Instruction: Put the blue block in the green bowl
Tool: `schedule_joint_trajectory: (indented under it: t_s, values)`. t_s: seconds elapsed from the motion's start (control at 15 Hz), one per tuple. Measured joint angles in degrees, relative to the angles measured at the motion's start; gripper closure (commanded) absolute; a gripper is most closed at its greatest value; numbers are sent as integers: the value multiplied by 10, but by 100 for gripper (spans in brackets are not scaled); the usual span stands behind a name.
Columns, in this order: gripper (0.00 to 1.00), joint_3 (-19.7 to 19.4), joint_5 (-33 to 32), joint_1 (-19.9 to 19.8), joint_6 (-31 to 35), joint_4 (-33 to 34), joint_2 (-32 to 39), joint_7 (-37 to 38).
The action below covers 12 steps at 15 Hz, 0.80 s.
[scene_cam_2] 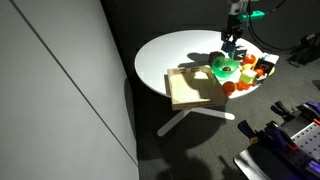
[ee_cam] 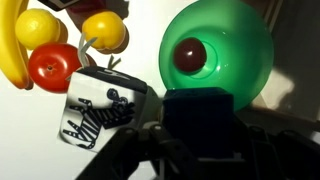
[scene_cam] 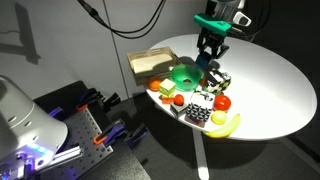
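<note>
In the wrist view my gripper [ee_cam: 200, 150] is shut on the blue block [ee_cam: 200, 118], which looks dark in shadow between the two fingers. The green bowl [ee_cam: 230, 60] lies just beyond the block, with a dark red round spot at its centre. In both exterior views the gripper [scene_cam: 207, 62] [scene_cam_2: 231, 50] hangs well above the table next to the green bowl [scene_cam: 184, 72] [scene_cam_2: 222, 68], on its side towards the toys. The block itself is hard to make out there.
A black-and-white patterned block [ee_cam: 100, 110] sits close beside the gripper. A red tomato [ee_cam: 52, 66], yellow and orange fruits [ee_cam: 105, 32] and a banana [scene_cam: 225, 125] lie nearby. A tan wooden tray [scene_cam: 150, 63] [scene_cam_2: 190, 88] borders the bowl on the round white table [scene_cam: 270, 80].
</note>
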Motion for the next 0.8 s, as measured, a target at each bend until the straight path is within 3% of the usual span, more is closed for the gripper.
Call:
schedule_joint_trajectory:
  t_s: [0.4, 0.8]
  values:
    - [72, 9, 0, 5, 7, -31, 0, -15]
    - [72, 10, 0, 24, 90, -79, 0, -15]
